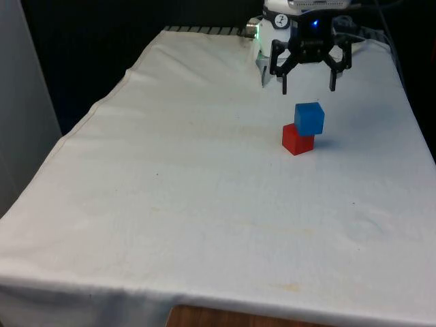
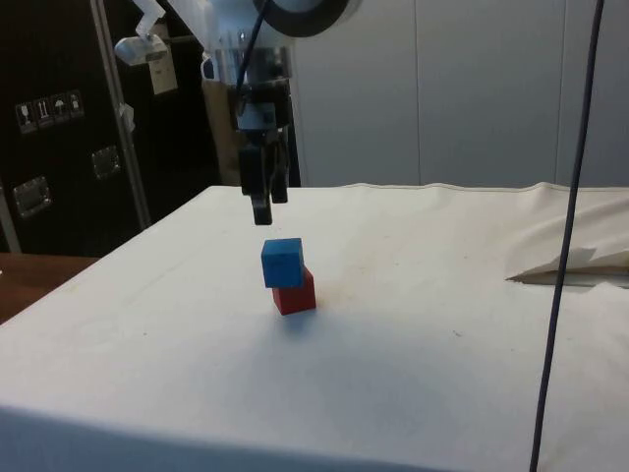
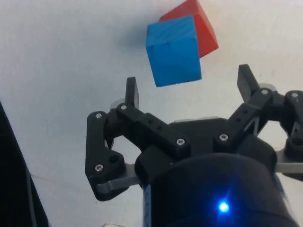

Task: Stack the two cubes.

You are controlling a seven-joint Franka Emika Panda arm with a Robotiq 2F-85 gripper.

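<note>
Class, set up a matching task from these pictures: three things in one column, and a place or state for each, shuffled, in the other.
Things:
1. blue cube
2. red cube
3. gripper

Places or states:
A. open, above the cubes, holding nothing
B. resting on the white cloth
C. on top of the other cube, sitting off-centre

Pairs: 1-C, 2-B, 3-A

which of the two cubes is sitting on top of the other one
The blue cube is on top; the red cube rests on the cloth beneath it, partly offset.
</note>
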